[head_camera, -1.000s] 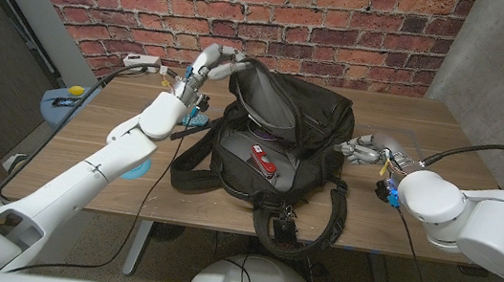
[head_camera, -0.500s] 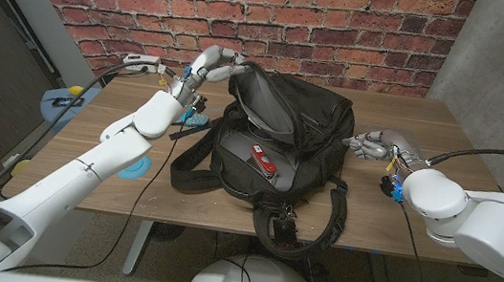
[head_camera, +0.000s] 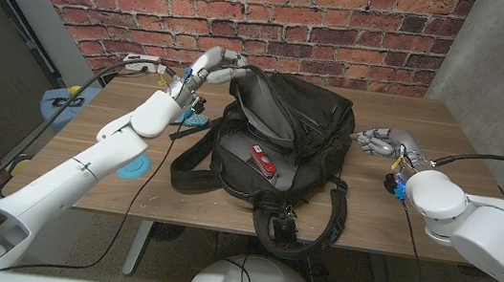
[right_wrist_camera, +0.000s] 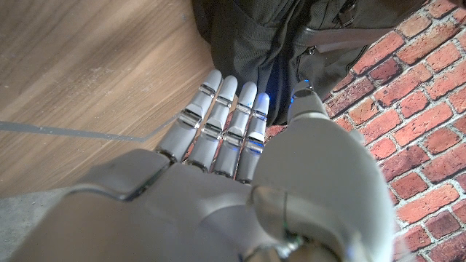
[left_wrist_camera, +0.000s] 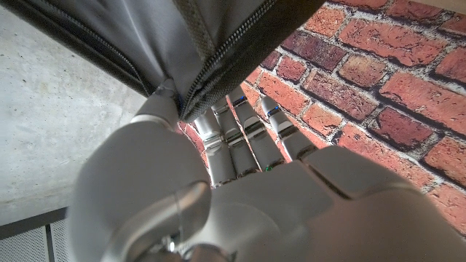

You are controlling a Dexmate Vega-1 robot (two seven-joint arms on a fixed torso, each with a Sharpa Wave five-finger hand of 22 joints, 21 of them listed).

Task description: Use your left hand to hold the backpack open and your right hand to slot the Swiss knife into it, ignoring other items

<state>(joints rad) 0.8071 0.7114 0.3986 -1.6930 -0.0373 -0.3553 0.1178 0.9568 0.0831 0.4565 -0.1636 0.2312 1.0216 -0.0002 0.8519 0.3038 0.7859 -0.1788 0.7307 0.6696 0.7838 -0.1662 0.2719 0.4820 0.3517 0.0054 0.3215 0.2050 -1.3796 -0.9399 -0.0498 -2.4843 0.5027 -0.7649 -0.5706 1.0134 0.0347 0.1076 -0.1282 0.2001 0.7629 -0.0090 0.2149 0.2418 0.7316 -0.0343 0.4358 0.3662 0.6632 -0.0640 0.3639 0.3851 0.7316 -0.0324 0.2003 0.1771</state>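
A black backpack [head_camera: 277, 130] lies on the wooden table [head_camera: 418, 200], its main compartment unzipped toward me. The red Swiss knife [head_camera: 262, 158] lies inside the opening on the grey lining. My left hand [head_camera: 212, 62] holds the flap's zipper edge [left_wrist_camera: 211, 62] raised at the bag's back left, pinching the fabric. To the right of the bag, my right hand [head_camera: 382, 141] hovers with fingers [right_wrist_camera: 218, 120] straight and nothing in it, apart from the backpack [right_wrist_camera: 291, 36].
A blue object [head_camera: 136, 165] lies on the table under my left arm, and a small dark item [head_camera: 198, 118] with cables sits left of the bag. The bag's straps [head_camera: 294, 228] hang over the front edge. A brick wall [head_camera: 343, 27] stands behind.
My right hand has drawn back to the right, away from the backpack. My left hand keeps holding the flap up; the knife stays inside the bag.
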